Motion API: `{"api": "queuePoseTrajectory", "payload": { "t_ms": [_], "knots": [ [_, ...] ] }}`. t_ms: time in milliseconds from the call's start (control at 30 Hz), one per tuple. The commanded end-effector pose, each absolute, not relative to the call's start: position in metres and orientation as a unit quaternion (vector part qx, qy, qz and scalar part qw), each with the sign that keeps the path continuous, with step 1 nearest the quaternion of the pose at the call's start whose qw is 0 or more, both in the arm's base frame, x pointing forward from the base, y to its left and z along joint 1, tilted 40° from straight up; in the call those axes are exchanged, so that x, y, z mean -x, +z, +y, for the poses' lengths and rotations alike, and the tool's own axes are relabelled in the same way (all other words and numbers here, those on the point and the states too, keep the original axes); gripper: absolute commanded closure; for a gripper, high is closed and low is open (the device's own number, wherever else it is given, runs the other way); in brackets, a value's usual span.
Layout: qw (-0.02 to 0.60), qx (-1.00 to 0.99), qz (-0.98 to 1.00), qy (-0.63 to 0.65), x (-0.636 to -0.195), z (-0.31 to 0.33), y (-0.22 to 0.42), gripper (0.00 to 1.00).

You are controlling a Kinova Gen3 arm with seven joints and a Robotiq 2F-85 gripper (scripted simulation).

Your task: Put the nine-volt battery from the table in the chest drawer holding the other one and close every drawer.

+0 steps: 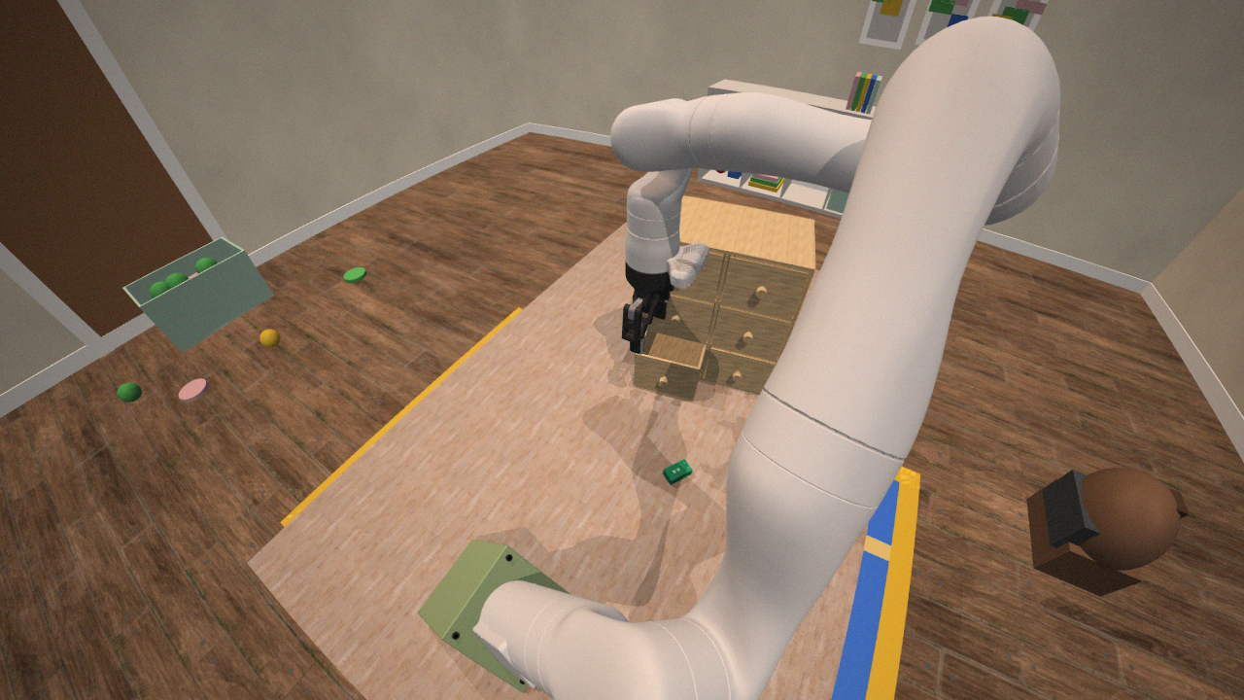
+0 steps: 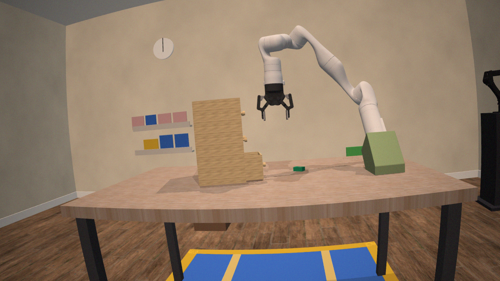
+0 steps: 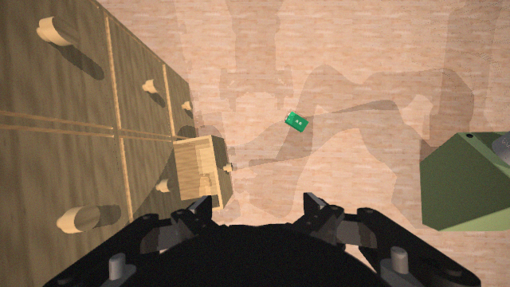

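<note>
The nine-volt battery (image 1: 677, 472) (image 2: 299, 168) (image 3: 296, 122), green, lies on the table in front of the chest (image 1: 747, 230) (image 2: 220, 139), a light wooden box with two columns of three drawers. The bottom drawer (image 1: 682, 385) (image 2: 253, 166) (image 3: 225, 183), at the left in the top view, stands partly pulled out and looks level. Its visible floor shows bare wood; its rear is hidden. The other drawers look pushed in. My gripper (image 1: 645, 333) (image 2: 276, 119) (image 3: 257, 204) is open and empty, pointing down, high above the table in front of the chest, away from the battery.
The green arm base (image 1: 469, 591) (image 2: 381, 153) (image 3: 458, 187) stands at the table's other end, beyond the battery from the chest. Round knobs stick out of the drawer fronts beside my gripper. The table (image 1: 417, 452) (image 2: 314, 199) carries these things.
</note>
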State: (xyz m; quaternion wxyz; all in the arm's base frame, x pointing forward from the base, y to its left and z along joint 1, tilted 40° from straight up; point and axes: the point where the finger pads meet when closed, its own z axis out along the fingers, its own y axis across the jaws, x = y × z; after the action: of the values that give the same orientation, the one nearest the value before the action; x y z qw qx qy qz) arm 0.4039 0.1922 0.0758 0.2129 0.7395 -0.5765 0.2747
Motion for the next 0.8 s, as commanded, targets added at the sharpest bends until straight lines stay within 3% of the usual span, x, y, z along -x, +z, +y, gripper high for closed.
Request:
{"api": "queuePoseTrajectory", "payload": {
  "t_ms": [0, 767],
  "knots": [
    [0.224, -0.758, -0.551, 0.268, -0.408, 0.191, 0.074, 0.0],
    [0.27, -0.851, -0.392, 0.221, -0.423, 0.187, 0.062, 0.0]
  ]
}}
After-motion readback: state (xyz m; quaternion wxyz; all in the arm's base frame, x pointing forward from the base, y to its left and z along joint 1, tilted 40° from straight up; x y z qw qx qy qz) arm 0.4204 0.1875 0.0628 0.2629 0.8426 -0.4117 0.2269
